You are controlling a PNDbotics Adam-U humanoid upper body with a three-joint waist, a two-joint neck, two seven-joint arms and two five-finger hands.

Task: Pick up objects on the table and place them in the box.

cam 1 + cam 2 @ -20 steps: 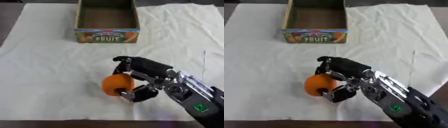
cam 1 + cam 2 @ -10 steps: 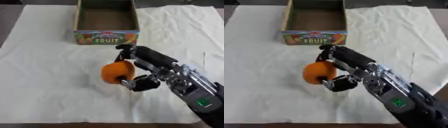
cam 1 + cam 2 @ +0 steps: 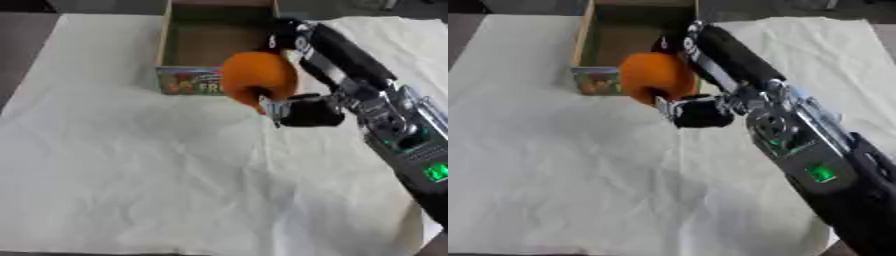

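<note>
The right hand [image 3: 306, 75] is clasped round a round, smooth-skinned orange [image 3: 255, 79]: black fingers curve over its far side and the thumb [image 3: 302, 111] presses in from below. The orange hangs in the air in front of the box [image 3: 173, 45], covering the right part of the box's printed front panel and near corner, so only part of the coloured fruit label shows to the left of it.

The box is an open cardboard carton with a coloured fruit print on its front; what shows of its inside is bare and greenish-brown. It stands on a white cloth [image 3: 149, 170], soft and creased, with wrinkles running out from the box toward the near edge. The cloth covers a dark table [image 3: 17, 40], which shows at the left of the box.

The forearm behind the right hand is black with silver metal joints and carries a small green light [image 3: 822, 173]; it comes in from the lower right and hides the cloth to the right of the box. The left hand does not show in either view.
</note>
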